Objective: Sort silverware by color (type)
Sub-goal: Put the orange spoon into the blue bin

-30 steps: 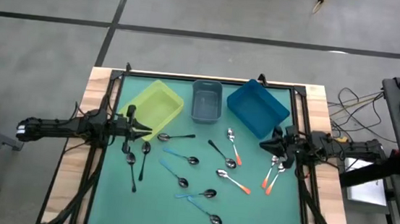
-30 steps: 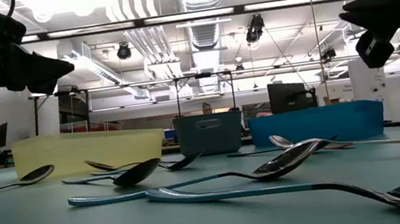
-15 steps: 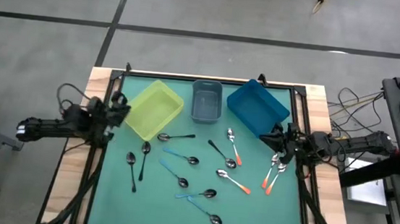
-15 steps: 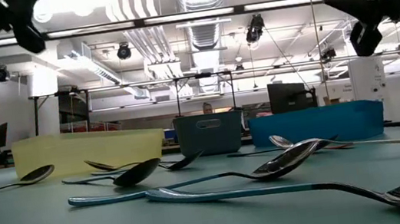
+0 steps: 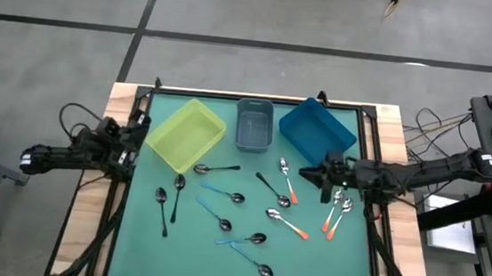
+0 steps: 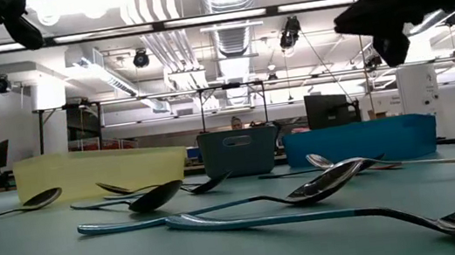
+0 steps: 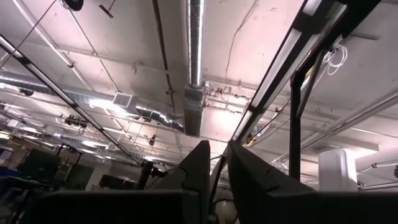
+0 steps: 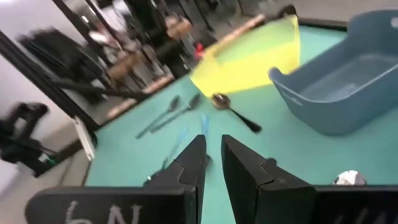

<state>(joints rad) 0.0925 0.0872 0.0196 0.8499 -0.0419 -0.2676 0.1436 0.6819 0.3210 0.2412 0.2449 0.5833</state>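
Spoons lie flat and scattered on the green mat. Black-handled ones [image 5: 177, 190] lie toward the left, light blue ones [image 5: 212, 214] in the middle and near part, orange-red ones [image 5: 288, 222] toward the right, with two [image 5: 336, 213] by the right edge. My right gripper [image 5: 307, 172] [image 8: 213, 155] hovers shut and holding nothing above the mat, in front of the blue bin and right of an orange-handled spoon [image 5: 285, 177]. My left gripper [image 5: 138, 127] [image 7: 219, 168] is shut, drawn back at the table's left edge beside the yellow bin, and points up at the ceiling.
Three bins stand along the far side: yellow [image 5: 187, 133], grey-blue [image 5: 253, 123] and blue [image 5: 316, 132]. The right wrist view looks across the mat to the yellow bin [image 8: 255, 53] and the grey-blue bin [image 8: 348, 81]. Wooden frame rails [image 5: 116, 189] run along both sides.
My left gripper has pulled back from above the black spoons toward the table's left edge and tipped upward. My right gripper has reached from the right edge toward the table's middle, staying above the mat. No spoon has moved.
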